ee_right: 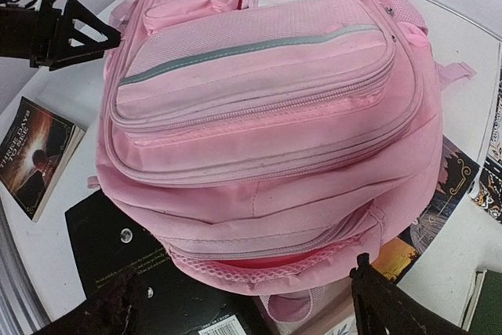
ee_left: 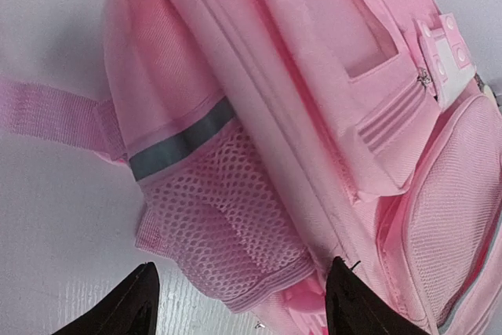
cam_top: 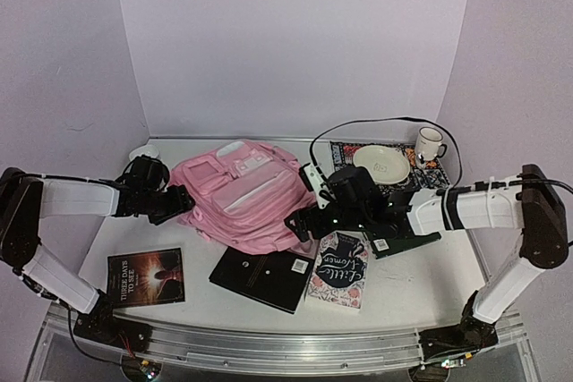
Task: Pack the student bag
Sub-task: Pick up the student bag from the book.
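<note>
Left arm (cam_top: 76,196) at the 9 o'clock side and right arm (cam_top: 466,207) at 4 o'clock stretch low over the white bench (cam_top: 421,275), jaws spread wide, flanking the large soft pink fabric backpack (cam_top: 242,190) lying front-pockets-up at bench centre.

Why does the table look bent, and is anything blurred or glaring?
Top external view: even light, little glare; the white table bows at its front edge, a wide-lens effect. Left wrist view: the large soft pink fabric backpack is sharp; the black fingertips show no detail. Right wrist view: the table rim curves too.
</note>
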{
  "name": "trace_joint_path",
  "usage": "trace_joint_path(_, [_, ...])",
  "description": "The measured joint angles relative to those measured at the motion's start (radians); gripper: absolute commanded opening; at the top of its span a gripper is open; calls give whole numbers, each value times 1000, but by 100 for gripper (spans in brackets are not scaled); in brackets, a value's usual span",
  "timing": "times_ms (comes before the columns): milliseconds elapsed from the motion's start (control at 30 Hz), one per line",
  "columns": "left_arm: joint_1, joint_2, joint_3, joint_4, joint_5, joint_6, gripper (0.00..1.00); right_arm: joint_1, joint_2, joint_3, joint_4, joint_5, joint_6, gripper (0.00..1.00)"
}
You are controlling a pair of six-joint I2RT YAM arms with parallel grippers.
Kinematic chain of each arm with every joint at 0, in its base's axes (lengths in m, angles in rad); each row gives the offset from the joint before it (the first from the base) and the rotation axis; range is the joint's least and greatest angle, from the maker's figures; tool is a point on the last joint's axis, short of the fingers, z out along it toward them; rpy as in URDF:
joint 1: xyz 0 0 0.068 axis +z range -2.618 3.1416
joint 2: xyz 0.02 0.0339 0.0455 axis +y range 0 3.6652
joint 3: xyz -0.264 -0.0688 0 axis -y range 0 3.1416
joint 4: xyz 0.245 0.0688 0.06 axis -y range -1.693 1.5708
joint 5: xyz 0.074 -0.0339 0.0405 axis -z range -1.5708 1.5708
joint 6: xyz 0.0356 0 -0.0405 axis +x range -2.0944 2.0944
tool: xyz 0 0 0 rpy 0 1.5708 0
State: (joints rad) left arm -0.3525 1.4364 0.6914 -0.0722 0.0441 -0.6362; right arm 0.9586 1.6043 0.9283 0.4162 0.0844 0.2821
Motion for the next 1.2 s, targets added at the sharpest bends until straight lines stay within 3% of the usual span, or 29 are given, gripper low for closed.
trace_joint_path(267, [79,80,-84,156,158,-95,46,25,1,0,24,-2,0,91])
trace_joint_path(533, [82,137,-82,259,274,-152,2,51,34,3,29,-5,-6,91])
trace_joint_path(933, [40,-59,-118,255,324,-267,0,155,69,106,19,17,-46,87])
trace_joint_path(1200, [-106,-137,-126,255,248,-354,0,269,159,214,18,62,-57,72])
